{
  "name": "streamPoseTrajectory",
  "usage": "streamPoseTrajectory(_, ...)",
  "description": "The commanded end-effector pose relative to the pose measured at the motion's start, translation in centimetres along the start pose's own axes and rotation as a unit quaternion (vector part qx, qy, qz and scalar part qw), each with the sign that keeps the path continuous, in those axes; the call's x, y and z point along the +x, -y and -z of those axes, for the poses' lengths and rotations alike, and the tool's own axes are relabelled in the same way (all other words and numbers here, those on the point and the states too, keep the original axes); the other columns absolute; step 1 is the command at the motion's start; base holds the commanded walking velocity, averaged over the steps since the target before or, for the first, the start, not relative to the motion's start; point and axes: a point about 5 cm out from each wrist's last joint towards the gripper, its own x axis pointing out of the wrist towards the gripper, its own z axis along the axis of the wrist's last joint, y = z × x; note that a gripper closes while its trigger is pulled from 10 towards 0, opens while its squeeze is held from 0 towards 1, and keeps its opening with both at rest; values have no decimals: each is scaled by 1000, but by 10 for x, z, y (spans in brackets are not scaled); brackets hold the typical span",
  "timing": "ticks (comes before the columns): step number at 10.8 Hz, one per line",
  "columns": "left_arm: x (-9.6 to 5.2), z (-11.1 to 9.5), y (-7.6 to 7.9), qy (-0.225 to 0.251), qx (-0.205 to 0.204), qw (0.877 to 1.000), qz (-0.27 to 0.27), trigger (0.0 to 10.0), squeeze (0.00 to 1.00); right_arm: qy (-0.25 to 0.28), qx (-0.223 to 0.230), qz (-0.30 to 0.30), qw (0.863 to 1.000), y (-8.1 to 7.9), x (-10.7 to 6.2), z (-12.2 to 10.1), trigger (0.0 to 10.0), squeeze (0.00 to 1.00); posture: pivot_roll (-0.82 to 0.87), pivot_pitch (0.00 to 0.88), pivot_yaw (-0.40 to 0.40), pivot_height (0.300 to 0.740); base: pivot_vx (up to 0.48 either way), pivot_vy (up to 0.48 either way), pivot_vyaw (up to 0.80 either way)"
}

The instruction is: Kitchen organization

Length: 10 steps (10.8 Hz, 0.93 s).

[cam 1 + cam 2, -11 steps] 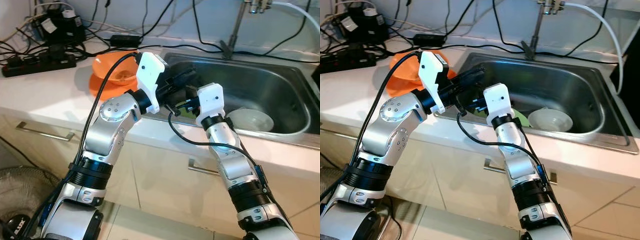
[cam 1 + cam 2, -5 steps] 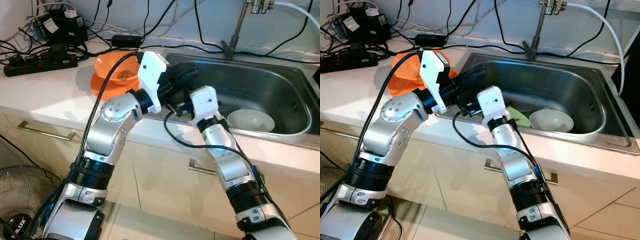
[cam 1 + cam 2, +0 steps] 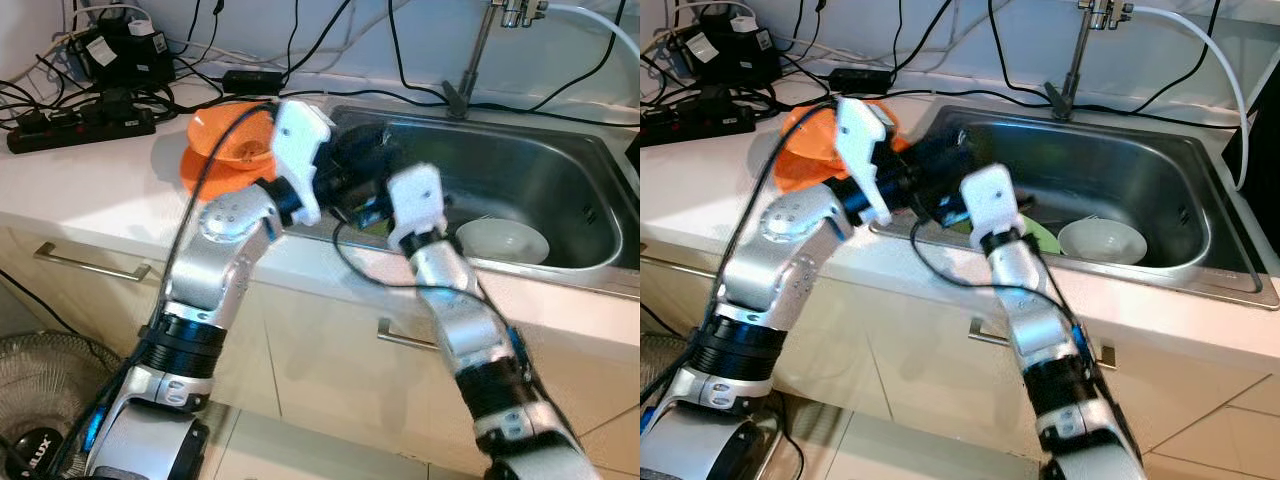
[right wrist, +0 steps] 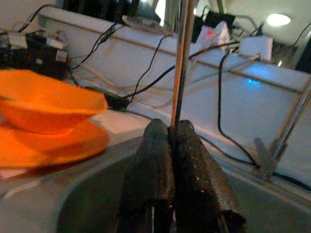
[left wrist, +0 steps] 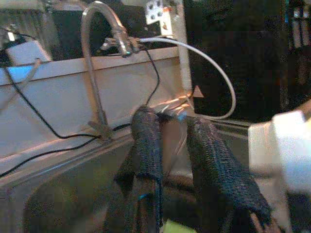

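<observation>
My right gripper (image 4: pixel 171 127) is shut on a pair of thin chopsticks (image 4: pixel 181 58) that stick up from between its fingers. It hovers over the left end of the steel sink (image 3: pixel 560 170), right under my left gripper (image 3: pixel 362 160). In the left wrist view the left gripper (image 5: pixel 174 121) is open, its fingers (image 5: pixel 148 141) apart and pointing toward the faucet (image 5: pixel 95 58). An orange bowl (image 3: pixel 235 140) sits on an orange plate (image 3: pixel 200 172) on the counter, just left of the sink. Both arms are blurred in the eye views.
In the sink lie a white bowl (image 3: pixel 502 240) and a green plate (image 3: pixel 1042 236). A power strip (image 3: pixel 80 125) and several black cables lie at the back left of the white counter (image 3: pixel 90 190). Cabinet handles (image 3: pixel 90 265) run below the counter edge.
My right wrist moved only a little. Both arms now show motion blur. The left arm holds about the same place.
</observation>
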Motion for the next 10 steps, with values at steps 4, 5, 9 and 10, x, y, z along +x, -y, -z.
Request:
streamPoseTrajectory(4, -16, -16, -22, 68, -45, 994, -70, 10000, 0, -5, 10, 25, 1000, 9, 3, 3, 0, 0, 201, 0, 26, 740, 0, 0, 0)
streamPoseTrajectory(5, -25, -8, -26, 58, -60, 993, -89, 10000, 0, -14, 2, 34, 999, 15, 5, 6, 3922, 0, 199, 0, 26, 740, 0, 0, 0)
streamPoseTrajectory(9, -51, 42, -14, -58, -53, 992, -101, 10000, 0, -66, 14, 75, 995, 43, 16, 19, 10000, 0, 194, 0, 23, 740, 0, 0, 0)
streamPoseTrajectory(10, -55, 59, -6, -93, -55, 989, -96, 10000, 0, -91, 25, 81, 992, 50, 22, 25, 10000, 0, 193, 0, 14, 740, 0, 0, 0)
